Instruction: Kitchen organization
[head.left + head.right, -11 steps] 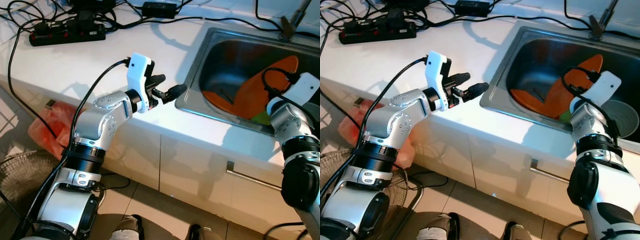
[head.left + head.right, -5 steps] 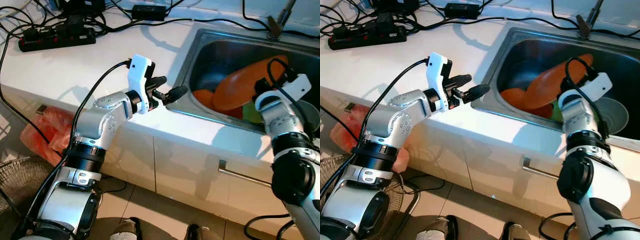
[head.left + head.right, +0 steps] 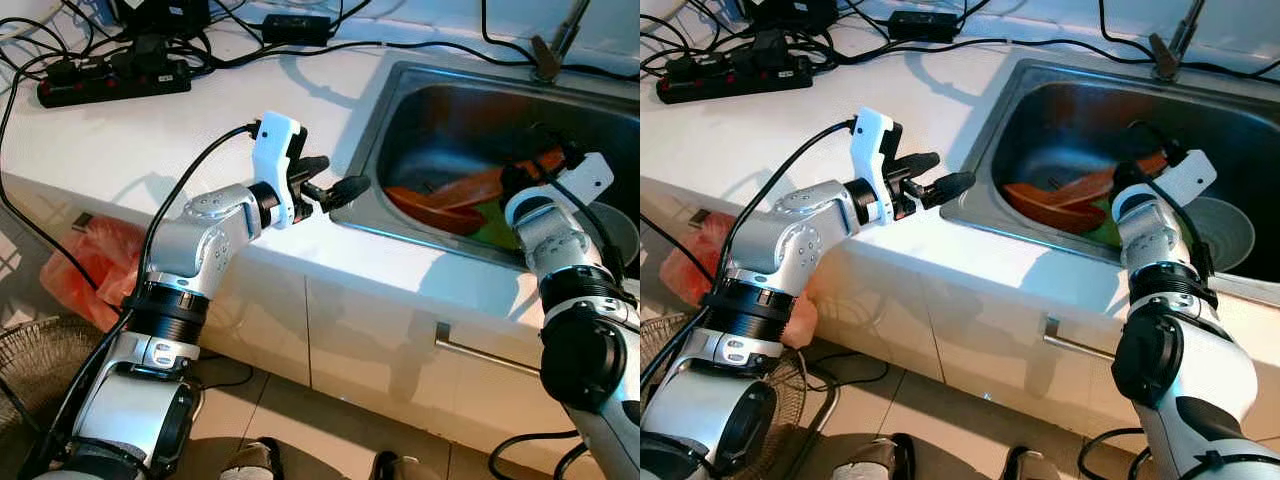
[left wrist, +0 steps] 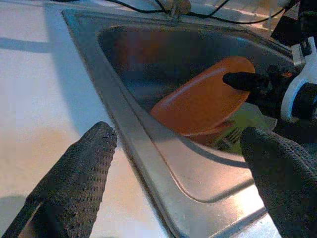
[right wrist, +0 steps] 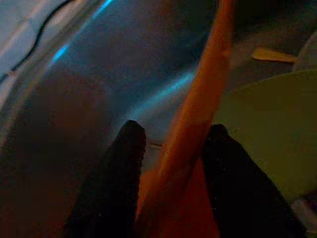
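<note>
Fingers (image 5: 126, 163) of the right gripper (image 5: 171, 148) clamp the rim of a flat orange plastic plate (image 4: 205, 99), tilted inside the stainless steel sink (image 3: 400, 90) (above a green plate (image 5: 262, 124)). At nine o'clock of the sink, the left gripper (image 3: 335, 185) hovers over the white desk (image 3: 150, 130), fingers apart.

Orange plate (image 4: 203, 101), green plate (image 5: 262, 129), steel-grey sink (image 3: 395, 215), white counter (image 3: 150, 130), black cables (image 3: 330, 45), red bag (image 3: 85, 265).
</note>
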Controlling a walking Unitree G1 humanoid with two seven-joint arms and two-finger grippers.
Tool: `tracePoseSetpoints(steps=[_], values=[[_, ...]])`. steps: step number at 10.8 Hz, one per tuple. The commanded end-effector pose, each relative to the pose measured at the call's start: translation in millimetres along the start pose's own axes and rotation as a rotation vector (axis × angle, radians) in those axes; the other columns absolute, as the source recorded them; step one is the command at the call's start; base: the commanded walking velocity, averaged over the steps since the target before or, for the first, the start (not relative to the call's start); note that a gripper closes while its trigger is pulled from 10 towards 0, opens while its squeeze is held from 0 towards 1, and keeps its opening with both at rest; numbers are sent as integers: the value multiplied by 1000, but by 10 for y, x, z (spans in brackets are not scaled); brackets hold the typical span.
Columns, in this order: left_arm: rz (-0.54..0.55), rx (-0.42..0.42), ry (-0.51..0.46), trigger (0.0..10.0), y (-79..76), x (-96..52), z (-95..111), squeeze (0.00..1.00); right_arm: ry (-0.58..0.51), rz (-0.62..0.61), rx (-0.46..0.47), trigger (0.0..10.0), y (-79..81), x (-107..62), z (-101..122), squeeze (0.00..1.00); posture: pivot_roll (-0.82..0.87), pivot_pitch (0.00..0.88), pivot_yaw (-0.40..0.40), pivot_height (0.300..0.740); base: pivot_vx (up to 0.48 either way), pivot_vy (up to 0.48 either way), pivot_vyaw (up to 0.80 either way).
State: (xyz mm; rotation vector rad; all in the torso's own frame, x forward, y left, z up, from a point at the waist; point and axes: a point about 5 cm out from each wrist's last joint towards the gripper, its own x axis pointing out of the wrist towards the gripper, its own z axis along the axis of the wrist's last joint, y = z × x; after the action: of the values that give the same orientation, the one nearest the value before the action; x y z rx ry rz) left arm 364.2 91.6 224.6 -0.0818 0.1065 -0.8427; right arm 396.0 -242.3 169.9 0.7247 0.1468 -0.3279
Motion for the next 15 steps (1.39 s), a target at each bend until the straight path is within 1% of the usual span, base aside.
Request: tracePoseSetpoints(steps=[1, 2, 3, 5, 6, 9, 10, 11, 12, 13, 14, 15], values=[[-6, 15, 9, 10000, -3, -2, 31, 0, 168, -144, -43, 10000, -352, -65, -475, 1000, 98, 164, 75, 740, 0, 0, 0], [-5, 13, 9, 10000, 1, -7, 31, 0, 150, -175, -61, 10000, -381, -62, -422, 1000, 98, 164, 75, 740, 0, 0, 0], [-2, 10, 6, 10000, 13, -18, 33, 0, 122, -183, -83, 10000, -362, -48, -316, 1000, 98, 164, 73, 740, 0, 0, 0], [1, 6, 5, 10000, 17, -17, 35, 0, 100, -168, -125, 10000, -285, -32, -199, 1000, 92, 165, 70, 740, 0, 0, 0], [-1, 2, 4, 10000, 9, -10, 32, 0, 81, -176, -165, 10000, -235, -28, -96, 1000, 84, 162, 66, 740, 0, 0, 0], [0, -3, 1, 10000, 15, -1, 25, 0, 64, -181, -218, 10000, -185, -39, 21, 1000, 77, 158, 60, 740, 0, 0, 0], [4, -1, -6, 10000, 23, -3, 32, 0, 43, -133, -226, 10000, -98, -46, 49, 1000, 75, 151, 58, 740, 0, 0, 0], [7, 4, -20, 10000, 26, 0, 49, 0, 22, -79, -257, 10000, 1, -63, 55, 1000, 71, 146, 56, 740, 0, 0, 0], [15, 5, -52, 10000, 30, -10, 77, 0, -32, 16, -325, 10000, 150, -101, 64, 1000, 66, 140, 51, 740, 0, 0, 0], [35, 8, -88, 10000, 47, -27, 111, 0, -112, 136, -435, 10000, 342, -165, 91, 1000, 61, 136, 50, 740, 0, 0, 0], [122, -20, -147, 10000, 123, -90, 153, 0, -189, 258, -491, 10000, 561, -283, 98, 1000, 54, 129, 44, 740, 0, 0, 0], [163, -22, -166, 10000, 160, -120, 165, 0, -210, 292, -502, 10000, 625, -330, 95, 1000, 53, 125, 40, 740, 0, 0, 0]])
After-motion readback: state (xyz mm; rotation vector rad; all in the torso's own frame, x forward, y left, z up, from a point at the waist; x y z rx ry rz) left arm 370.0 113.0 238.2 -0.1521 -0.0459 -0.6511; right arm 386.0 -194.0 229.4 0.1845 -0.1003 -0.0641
